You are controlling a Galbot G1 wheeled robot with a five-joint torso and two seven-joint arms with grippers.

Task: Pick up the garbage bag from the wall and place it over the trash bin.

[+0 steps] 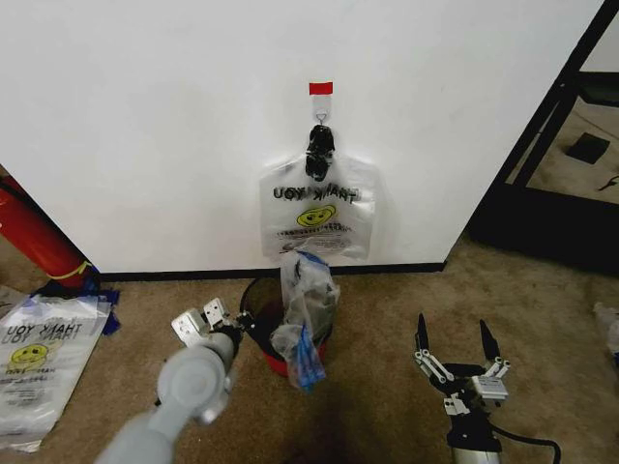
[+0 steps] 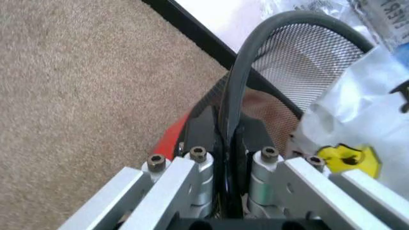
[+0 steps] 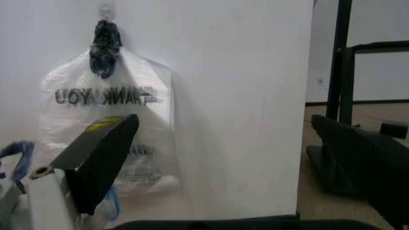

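Observation:
The garbage bag [image 1: 319, 208] hangs flat on the white wall [image 1: 145, 126] from a black hook clip under a red tape strip; it also faces the right wrist view as the garbage bag [image 3: 105, 120]. Below it on the carpet stands the trash bin [image 1: 259, 314], dark mesh with a red base. A second crumpled plastic bag [image 1: 305, 314] sticks up out of it. My left gripper [image 1: 242, 324] is shut on the bin's left rim [image 2: 233, 91]. My right gripper [image 1: 456, 350] hovers open over the carpet right of the bin, fingers [image 3: 96, 158] spread, pointing at the wall.
A long red cylinder [image 1: 39, 237] leans at the left wall. Flat spare bags [image 1: 39, 362] lie on the carpet at the left. A black frame [image 1: 551, 126] stands at the right beyond the wall's corner. Carpet lies open around the right gripper.

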